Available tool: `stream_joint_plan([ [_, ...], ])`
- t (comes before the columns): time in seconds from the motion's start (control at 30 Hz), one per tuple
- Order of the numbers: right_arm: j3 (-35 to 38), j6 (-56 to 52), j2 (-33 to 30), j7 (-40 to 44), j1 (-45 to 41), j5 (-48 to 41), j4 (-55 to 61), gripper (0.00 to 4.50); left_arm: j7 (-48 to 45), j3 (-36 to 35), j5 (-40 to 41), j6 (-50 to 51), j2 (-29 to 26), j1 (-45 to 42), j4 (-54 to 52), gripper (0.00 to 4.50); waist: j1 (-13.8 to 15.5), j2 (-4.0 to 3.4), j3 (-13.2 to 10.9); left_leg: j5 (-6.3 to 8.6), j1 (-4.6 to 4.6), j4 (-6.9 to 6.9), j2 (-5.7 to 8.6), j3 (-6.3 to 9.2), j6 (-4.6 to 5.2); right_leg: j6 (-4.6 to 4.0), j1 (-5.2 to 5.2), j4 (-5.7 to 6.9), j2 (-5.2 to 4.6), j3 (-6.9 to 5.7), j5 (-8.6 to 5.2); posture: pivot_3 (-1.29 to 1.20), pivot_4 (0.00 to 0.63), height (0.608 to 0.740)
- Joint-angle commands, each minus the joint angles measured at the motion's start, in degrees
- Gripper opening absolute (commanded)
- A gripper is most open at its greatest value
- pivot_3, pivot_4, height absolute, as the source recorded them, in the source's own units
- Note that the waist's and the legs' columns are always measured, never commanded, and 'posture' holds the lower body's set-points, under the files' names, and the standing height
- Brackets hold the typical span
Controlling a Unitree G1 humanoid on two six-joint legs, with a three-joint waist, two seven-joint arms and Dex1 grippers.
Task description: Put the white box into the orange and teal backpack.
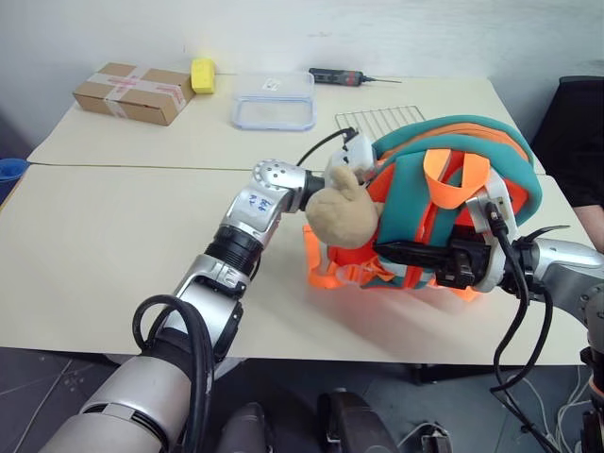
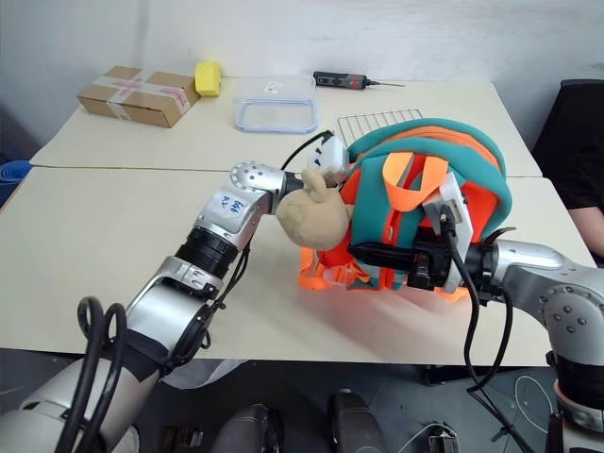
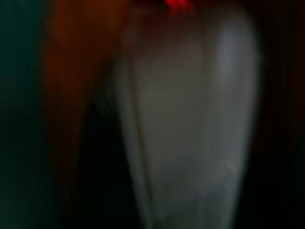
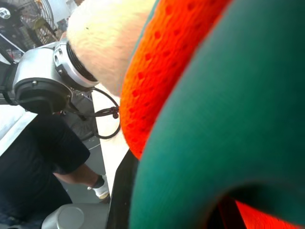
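Orange-and-teal fabric backpack (image 1: 453,203) centre-right of frame, pinched at its strap by right gripper (image 1: 396,253); left gripper buried inside, fingers' state untellable.

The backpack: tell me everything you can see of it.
The backpack is small, of soft fabric, with an orange mesh-like body, thick teal padded trim and orange straps. A beige plush charm hangs at its left side. It rests on the pale table, bulging, straps facing the camera, just in front of a wire rack. The left arm reaches in behind the charm. The right end effector lies against the lower front, black fingers shut by the straps. The left wrist view shows a pale surface between dark orange sides.
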State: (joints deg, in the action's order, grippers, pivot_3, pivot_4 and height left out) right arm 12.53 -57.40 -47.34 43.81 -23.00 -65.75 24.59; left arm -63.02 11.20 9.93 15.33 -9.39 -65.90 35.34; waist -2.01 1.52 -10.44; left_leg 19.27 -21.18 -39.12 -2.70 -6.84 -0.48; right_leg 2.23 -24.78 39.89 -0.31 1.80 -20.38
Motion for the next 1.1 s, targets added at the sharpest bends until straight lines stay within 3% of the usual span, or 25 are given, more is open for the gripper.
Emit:
stream_joint_plan([
  [0.03,1.1,0.6,0.2,-0.8,1.3,-0.7,2.1,0.00,-0.6,-7.4,6.1,8.5,-7.3,2.2,-10.7,3.47,-0.5,0.00,0.0,0.00,0.02,0.01,-0.03,0.01,-0.01,0.00,-0.01,0.02,0.03,0.03,0.00,0.00,0.150,0.740],
  [0.13,1.6,0.5,0.7,-2.2,2.6,-1.2,2.6,0.00,-7.8,-14.5,17.3,23.4,-19.4,8.2,-23.1,4.37,-1.4,-0.01,0.0,-0.03,0.00,0.08,-0.05,0.04,-0.06,0.00,-0.12,0.08,0.04,0.06,0.00,0.00,0.150,0.740],
  [0.3,1.8,0.2,0.9,-3.5,2.9,-2.3,3.2,0.00,-11.4,-16.4,24.9,33.9,-29.2,12.8,-32.8,4.47,-0.5,-0.01,0.0,-0.05,-0.02,-0.01,0.01,0.36,-0.13,-0.02,-0.04,0.09,0.02,-0.03,-0.01,0.00,0.150,0.740],
  [0.5,2.1,-0.3,0.4,-4.4,2.5,-3.7,3.1,0.00,-4.3,-17.0,32.0,41.4,-26.5,12.7,-42.7,4.47,0.5,0.01,0.0,-0.01,-0.10,-0.18,0.30,0.97,0.01,0.00,0.43,-0.22,-0.13,-0.03,-0.01,0.00,0.150,0.740],
  [0.57,2.2,-0.5,0.4,-5.1,2.1,-4.7,3.4,0.00,4.8,-11.1,22.7,34.0,-21.8,13.1,-42.9,4.47,0.4,0.01,0.0,-0.01,-0.11,-0.16,0.30,0.98,0.00,0.00,0.42,-0.21,-0.11,-0.03,-0.01,0.00,0.150,0.740],
  [0.63,2.1,-0.6,0.5,-5.7,1.8,-5.3,3.7,0.00,10.7,-9.9,21.7,34.5,-17.1,12.5,-43.0,4.47,0.5,-0.01,0.0,-0.02,-0.05,-0.15,0.32,0.98,0.00,0.01,0.46,-0.18,-0.10,-0.01,0.00,0.00,0.150,0.740],
  [0.77,2.3,-0.6,0.7,-6.9,1.8,-6.4,3.8,0.00,11.2,-4.6,17.1,30.8,-17.3,13.7,-44.0,4.47,-0.2,-0.01,0.0,-0.05,-0.08,-0.02,0.33,0.98,-0.01,0.01,0.34,-0.16,0.01,0.14,0.00,0.00,0.150,0.740],
  [0.93,2.8,-0.4,0.4,-7.8,2.2,-7.4,4.0,0.00,13.3,-3.1,13.1,25.2,-16.6,14.0,-40.6,3.25,0.1,-0.01,0.0,-0.09,-0.05,0.01,0.30,1.18,-0.11,0.01,0.29,-0.10,0.14,0.19,0.00,0.00,0.150,0.740],
  [1.1,4.0,0.1,0.3,-9.0,3.4,-7.9,4.0,0.00,9.8,-5.2,15.7,25.0,-18.3,13.9,-40.1,1.88,0.4,-0.01,0.0,-0.09,-0.08,0.00,0.31,1.19,-0.11,0.01,0.30,-0.14,0.12,0.18,0.00,0.00,0.150,0.740],
])
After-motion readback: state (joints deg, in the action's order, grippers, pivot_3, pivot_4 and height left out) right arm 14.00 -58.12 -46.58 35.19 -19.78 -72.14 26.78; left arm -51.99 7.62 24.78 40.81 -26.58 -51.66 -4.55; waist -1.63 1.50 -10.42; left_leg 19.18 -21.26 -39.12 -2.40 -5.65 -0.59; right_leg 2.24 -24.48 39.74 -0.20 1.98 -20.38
